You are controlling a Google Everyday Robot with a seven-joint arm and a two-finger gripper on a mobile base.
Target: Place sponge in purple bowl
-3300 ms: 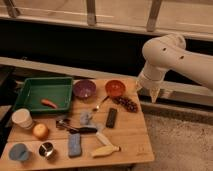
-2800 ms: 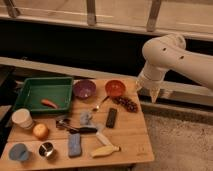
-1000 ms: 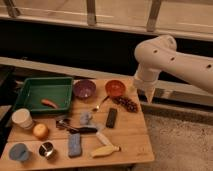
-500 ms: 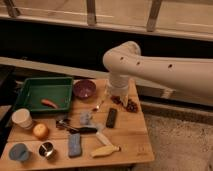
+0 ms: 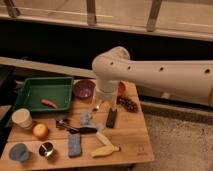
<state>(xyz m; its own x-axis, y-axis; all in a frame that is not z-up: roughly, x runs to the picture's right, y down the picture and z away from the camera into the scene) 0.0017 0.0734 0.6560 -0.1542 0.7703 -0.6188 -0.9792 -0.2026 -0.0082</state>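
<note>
The sponge (image 5: 74, 145) is a blue rectangular pad lying flat near the front edge of the wooden table (image 5: 132, 140). The purple bowl (image 5: 84, 89) stands at the back of the table, just right of the green tray, and looks empty. My white arm reaches in from the right, and its gripper (image 5: 101, 104) hangs over the middle of the table, just right of and in front of the purple bowl. The gripper is well behind the sponge and apart from it.
A green tray (image 5: 30, 86) at the back left holds a carrot (image 5: 48, 103). An orange bowl (image 5: 121, 89) is partly hidden behind the arm. A dark cluster (image 5: 129, 104), a black bar (image 5: 111, 117), a banana (image 5: 105, 149), an orange (image 5: 40, 131) and cups (image 5: 21, 118) lie around.
The arm has swung from beyond the table's right edge leftward over the table. The gripper now hangs next to the purple bowl. The sponge has not moved.
</note>
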